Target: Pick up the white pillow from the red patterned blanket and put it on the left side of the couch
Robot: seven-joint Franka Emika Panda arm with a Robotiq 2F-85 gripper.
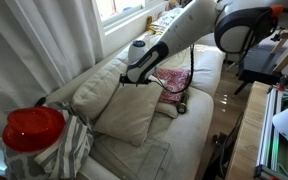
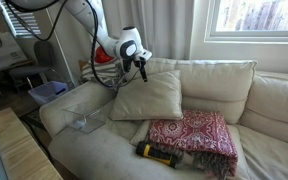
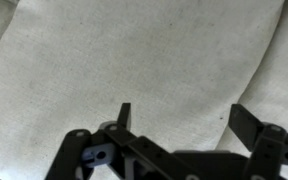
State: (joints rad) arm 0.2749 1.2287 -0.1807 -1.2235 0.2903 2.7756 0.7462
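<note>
Looks like the approach stage. Holds nothing in the wide-open pincer point(image 2: 141, 70), poised just above the white pillow point(image 2: 144, 95), propped on the couch point(image 2: 264, 100) beside the red patterned blanket point(image 2: 194, 135), not on it. Next, probably: move down and close on the fabric.

Arm point(image 1: 179, 35) hides pt of red patterned blanket point(image 1: 174, 85); couch point(image 2: 274, 100) cut off rt.

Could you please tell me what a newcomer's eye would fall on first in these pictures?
The robot's open hand hangs close over the white pillow on the couch. Beside the pillow on the seat lies the red blanket, a yellow-and-black object at its front edge. In an exterior view a shiny red round object sits in the near corner.
</note>
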